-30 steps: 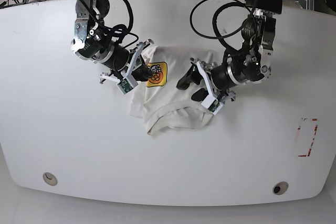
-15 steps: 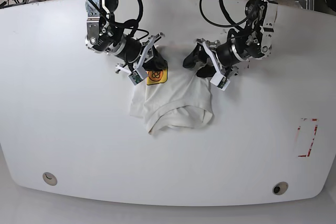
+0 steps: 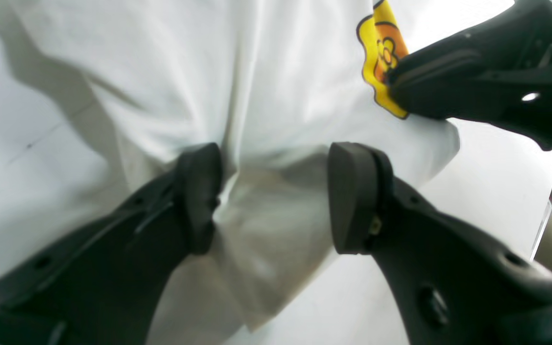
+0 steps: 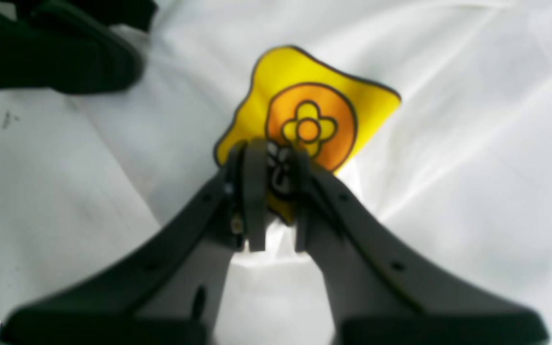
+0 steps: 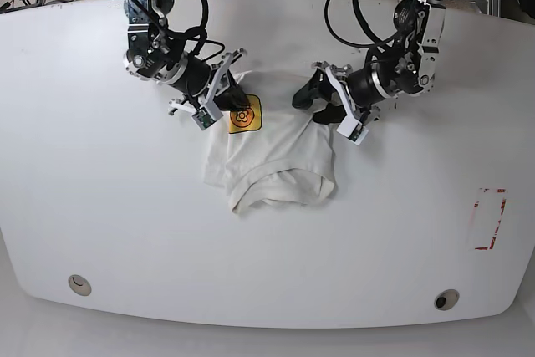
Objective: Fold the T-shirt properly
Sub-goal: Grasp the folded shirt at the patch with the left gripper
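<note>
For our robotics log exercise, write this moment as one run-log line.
left gripper: open over T-shirt edge | right gripper: shut on T-shirt at yellow graphic | fold: unfinished

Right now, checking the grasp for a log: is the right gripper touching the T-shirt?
Touching: right wrist view shows right gripper pinching T-shirt fabric at the yellow graphic.
</note>
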